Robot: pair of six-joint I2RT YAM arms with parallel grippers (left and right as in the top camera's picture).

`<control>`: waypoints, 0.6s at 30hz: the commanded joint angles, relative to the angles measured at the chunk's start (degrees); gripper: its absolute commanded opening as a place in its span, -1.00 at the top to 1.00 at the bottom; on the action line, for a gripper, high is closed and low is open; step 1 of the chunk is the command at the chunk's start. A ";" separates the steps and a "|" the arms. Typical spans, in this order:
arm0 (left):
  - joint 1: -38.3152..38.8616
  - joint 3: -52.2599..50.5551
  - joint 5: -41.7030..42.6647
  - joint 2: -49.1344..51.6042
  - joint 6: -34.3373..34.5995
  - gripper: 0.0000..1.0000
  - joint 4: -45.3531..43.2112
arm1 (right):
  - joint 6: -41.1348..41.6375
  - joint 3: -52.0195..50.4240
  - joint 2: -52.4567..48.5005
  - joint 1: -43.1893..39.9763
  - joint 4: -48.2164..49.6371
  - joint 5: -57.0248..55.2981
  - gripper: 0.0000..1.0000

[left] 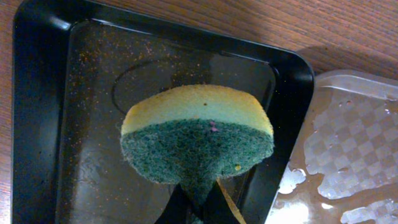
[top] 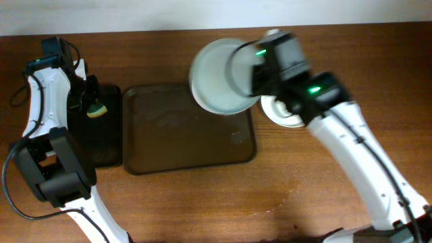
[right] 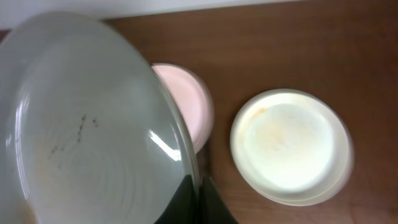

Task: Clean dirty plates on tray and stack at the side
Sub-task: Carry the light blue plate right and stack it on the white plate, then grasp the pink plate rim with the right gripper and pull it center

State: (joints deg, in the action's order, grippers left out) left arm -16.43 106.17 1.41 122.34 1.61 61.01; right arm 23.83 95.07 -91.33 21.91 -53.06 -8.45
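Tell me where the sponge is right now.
Overhead view, left side: the sponge is pinched in the left gripper over the black tray, just left of the brown tray.

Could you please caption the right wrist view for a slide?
Right gripper grips a tilted plate by its rim above the table, near a second plate and a pink dish.

We see a dark brown wood-grain desk [top: 202, 209] filling nearly the whole overhead view, a plain white wall [top: 135, 13] strip along its far edge, and a faint shiny streak [top: 280, 201] catching light near the front.
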 commanded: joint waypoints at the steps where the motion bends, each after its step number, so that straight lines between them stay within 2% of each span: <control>1: 0.02 -0.39 -0.33 0.55 0.74 0.99 0.07 | 0.28 -0.96 -0.68 -12.72 -3.69 11.28 0.92; 3: 0.02 -0.39 -0.33 0.55 0.74 0.99 0.02 | 0.15 -4.63 -2.21 -21.44 -3.61 11.30 0.92; 7: 0.04 -0.39 -0.26 0.55 0.74 0.99 0.07 | 0.15 -13.00 -6.88 -30.25 4.44 13.53 0.92; 11: 1.29 -0.39 0.55 0.55 0.74 0.99 -0.11 | 0.17 -15.45 -15.61 -31.58 10.78 17.70 0.92; 15: 2.95 -0.39 0.70 0.55 0.66 0.99 -1.05 | 0.17 -15.45 -24.06 -31.56 10.86 21.64 0.92; 16: 3.04 -0.39 0.70 0.55 0.52 0.99 -1.09 | 0.17 -15.45 -24.41 -31.56 10.27 21.86 0.83; 18: 3.04 -0.39 0.70 0.55 0.52 0.99 -1.09 | 0.13 -14.99 -23.23 -31.56 9.64 22.56 0.18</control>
State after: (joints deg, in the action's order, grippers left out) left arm -13.28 106.15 1.50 122.37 1.58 60.14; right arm 23.99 80.05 -115.22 -9.76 -42.76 11.68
